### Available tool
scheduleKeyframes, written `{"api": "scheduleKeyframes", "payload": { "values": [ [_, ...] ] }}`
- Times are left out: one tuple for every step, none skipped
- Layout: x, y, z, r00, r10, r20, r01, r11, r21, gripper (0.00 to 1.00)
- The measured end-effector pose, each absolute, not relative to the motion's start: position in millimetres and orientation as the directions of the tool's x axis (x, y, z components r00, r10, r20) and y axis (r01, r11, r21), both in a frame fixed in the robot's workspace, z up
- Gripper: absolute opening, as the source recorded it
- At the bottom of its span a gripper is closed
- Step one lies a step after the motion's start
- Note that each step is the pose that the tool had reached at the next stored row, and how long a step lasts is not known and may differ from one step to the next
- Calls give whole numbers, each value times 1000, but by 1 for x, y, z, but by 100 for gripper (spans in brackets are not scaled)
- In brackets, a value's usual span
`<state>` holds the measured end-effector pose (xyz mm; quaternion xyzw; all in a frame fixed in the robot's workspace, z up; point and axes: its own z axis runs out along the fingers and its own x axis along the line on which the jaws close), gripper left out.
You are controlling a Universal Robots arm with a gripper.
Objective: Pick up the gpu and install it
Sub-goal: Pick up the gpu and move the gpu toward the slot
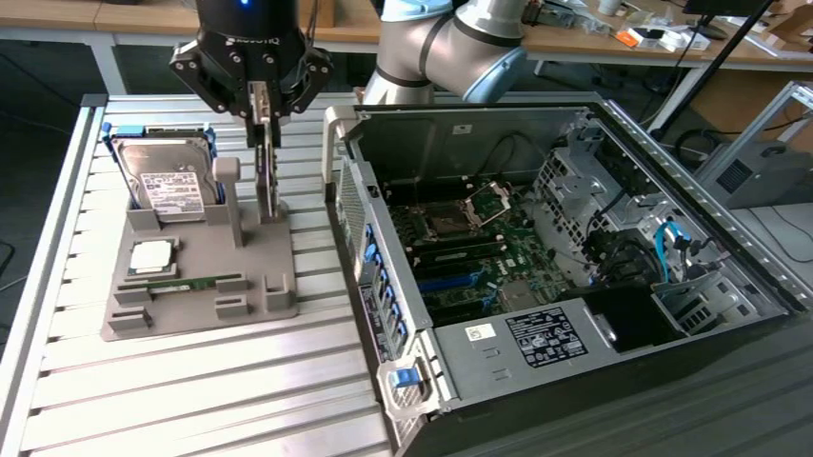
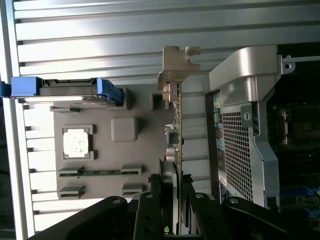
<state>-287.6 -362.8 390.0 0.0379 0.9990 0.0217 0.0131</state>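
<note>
Gripper (image 2: 176, 180) vert., pointing down, clamped on upright gpu (image 2: 176, 115), above gray fixture (image 2: 145, 147)

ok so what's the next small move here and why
Probably a straight lift. The fingers look closed on the gpu, which stands upright with its lower edge at the grey holder, beside the open computer case. Rising first should clear the holder before any sideways move.

Bright even light, soft shadows
</note>
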Motion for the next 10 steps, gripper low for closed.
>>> {"api": "scheduleKeyframes", "payload": {
  "values": [
    [-288, -363, 390, -997, 76, -24, 75, 996, 44, 27],
    [-288, -363, 391, -997, 76, -25, 75, 996, 44, 27],
    [-288, -363, 391, -997, 76, -24, 75, 996, 44, 27],
    [-288, -363, 392, -997, 76, -25, 75, 996, 44, 27],
    [-288, -363, 392, -997, 76, -24, 75, 996, 44, 27],
    [-288, -363, 392, -997, 76, -24, 75, 996, 44, 27],
    [-288, -363, 393, -997, 76, -24, 75, 996, 44, 27],
    [-288, -363, 393, -997, 76, -24, 75, 996, 44, 27],
    [-288, -363, 393, -997, 76, -25, 75, 996, 44, 27],
    [-288, -363, 394, -997, 76, -24, 75, 996, 44, 27]
  ]
}}
